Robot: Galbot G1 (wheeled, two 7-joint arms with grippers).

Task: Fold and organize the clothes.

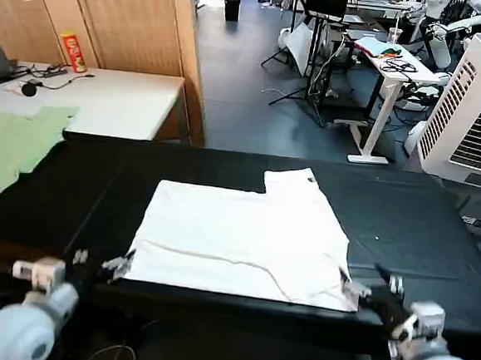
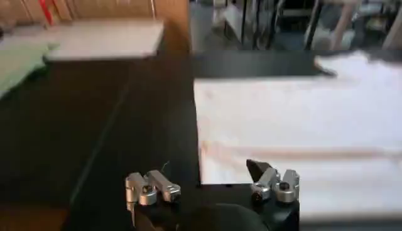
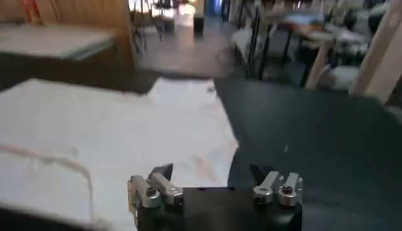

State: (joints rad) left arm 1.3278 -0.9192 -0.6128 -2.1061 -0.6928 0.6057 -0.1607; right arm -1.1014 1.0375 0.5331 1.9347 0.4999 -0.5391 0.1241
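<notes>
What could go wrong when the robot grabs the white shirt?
The left gripper and right gripper are open at the near corners of the white T-shirt. Each straddles the shirt's edge, so a finger might close on the black table and miss the cloth. If just one side catches, the fold would probably go crooked. The shirt also lies close to the near table edge, so a tug could slide it off.

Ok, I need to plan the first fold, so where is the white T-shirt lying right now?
In the head view the white T-shirt lies flat at the middle of the black table, its near edge between the left hand and the right hand.
</notes>
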